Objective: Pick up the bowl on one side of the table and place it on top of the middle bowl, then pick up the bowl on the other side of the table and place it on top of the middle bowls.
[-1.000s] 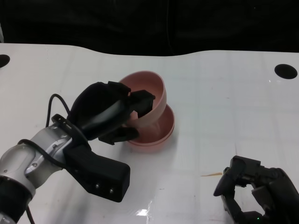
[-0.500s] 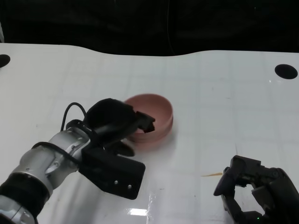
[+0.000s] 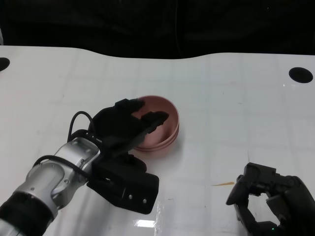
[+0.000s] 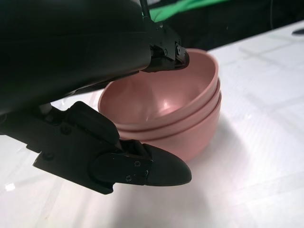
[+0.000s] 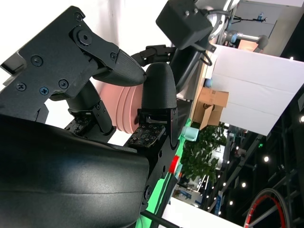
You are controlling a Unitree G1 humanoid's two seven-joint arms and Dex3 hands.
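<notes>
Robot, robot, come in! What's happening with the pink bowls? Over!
Left hand open, fingers spread over the pink bowl stack. Bowls nested, sitting level on the table. Right hand empty, low, off to the side. Nothing blocking.

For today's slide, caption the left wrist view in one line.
Left hand open around the rim of nested pink bowls on the white table.

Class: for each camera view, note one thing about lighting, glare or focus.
Head view: bright glare patch on the glossy table in front of the left hand. Left wrist view: a highlight shines inside the top pink bowl; the near hand parts loom dark. Right wrist view: the right hand looks dark against a washed-out table.
</notes>
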